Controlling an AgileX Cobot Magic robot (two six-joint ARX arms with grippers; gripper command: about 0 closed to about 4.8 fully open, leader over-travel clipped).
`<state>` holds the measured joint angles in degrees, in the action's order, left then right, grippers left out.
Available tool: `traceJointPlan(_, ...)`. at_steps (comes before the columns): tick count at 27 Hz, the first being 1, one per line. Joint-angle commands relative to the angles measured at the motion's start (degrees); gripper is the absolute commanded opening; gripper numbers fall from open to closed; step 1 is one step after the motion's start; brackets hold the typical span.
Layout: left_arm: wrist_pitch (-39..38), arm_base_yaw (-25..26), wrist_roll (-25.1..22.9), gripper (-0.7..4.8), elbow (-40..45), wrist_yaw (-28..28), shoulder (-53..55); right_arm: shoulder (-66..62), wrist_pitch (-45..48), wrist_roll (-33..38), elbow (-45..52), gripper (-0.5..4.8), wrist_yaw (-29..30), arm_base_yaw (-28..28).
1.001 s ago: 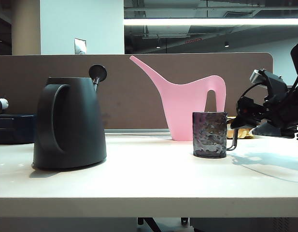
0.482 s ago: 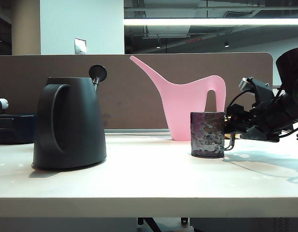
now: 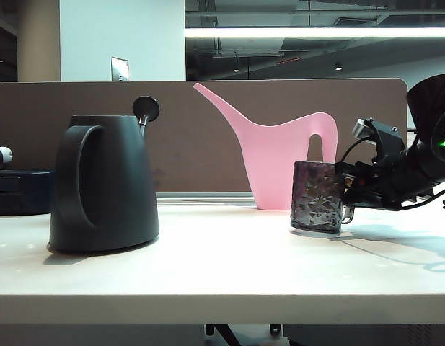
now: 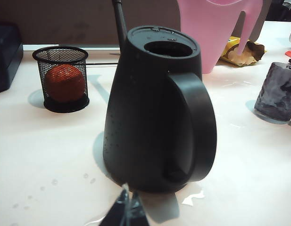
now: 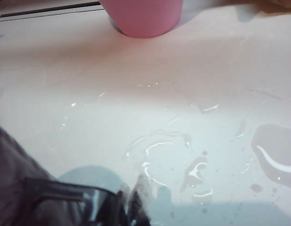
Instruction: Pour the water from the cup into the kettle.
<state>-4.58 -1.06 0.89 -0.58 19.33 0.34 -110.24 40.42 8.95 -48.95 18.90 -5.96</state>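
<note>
The cup [image 3: 317,196], a dark dimpled glass mug, stands right of centre on the table, tipped slightly, its handle turned toward my right gripper [image 3: 347,194]. That gripper [image 5: 132,203] is shut on the thin handle [image 5: 65,187]. The left wrist view also catches the cup [image 4: 277,92], off to one side. The matte black kettle [image 3: 103,184] sits at the left, its top opening uncovered [image 4: 170,48]. My left gripper [image 4: 127,209] hovers well back from the kettle, fingertips together and holding nothing.
A pink watering can [image 3: 280,155] stands just behind the cup. A black mesh pot [image 4: 64,77] holding an orange ball sits beyond the kettle. A yellow wrapper [image 4: 244,49] lies by the can. Water puddles [image 5: 272,150] wet the table. A dark box [image 3: 20,191] is far left.
My right gripper has come in from the right to the cup's handle and shut on it. The cup has shifted a little and now leans. The kettle has not moved.
</note>
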Motion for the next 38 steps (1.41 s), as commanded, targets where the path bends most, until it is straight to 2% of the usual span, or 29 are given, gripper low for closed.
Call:
traceJointPlan(1,0.39,-0.04,-0.26,-0.05,-0.13,-0.04,0.02,0.31,1.03,0.04,-0.2,-0.08,0.24,-0.02)
traceJointPlan(11,0.39,-0.04,-0.26,-0.05,-0.13,-0.02,0.02,4.79,-0.61,0.04,-0.17,-0.09,0.24,-0.02)
traceJointPlan(18,0.37,-0.04,-0.24,-0.05,-0.13,0.0,0.02,13.57,-9.75,-1.55,-0.31,-0.09,-0.76,-0.37)
traceJointPlan(20,0.37,-0.04,-0.24,-0.05,-0.13,0.0,0.02,18.93,-19.37,-7.21,-2.64,-0.09,-5.11,-1.86)
traceJointPlan(22,0.37,-0.04,-0.24,-0.05,-0.13,0.0,0.02,20.83,-24.74,-8.68,-5.29,-0.09,-6.54,-2.47)
traceJointPlan(30,0.37,-0.02,-0.22,-0.05,-0.13,0.0,0.02,22.77,-38.66,-8.55,-18.88,-0.09,-7.43,-5.49)
traceJointPlan(32,0.33,-0.02,-0.22,-0.05,-0.13,0.0,0.02,22.77,-40.65,-8.57,-21.79,-0.09,-8.11,-7.19)
traceJointPlan(38,0.31,-0.02,-0.24,-0.05,-0.13,-0.15,0.02,22.45,-42.93,-10.19,-28.7,-0.09,-15.69,-14.67)
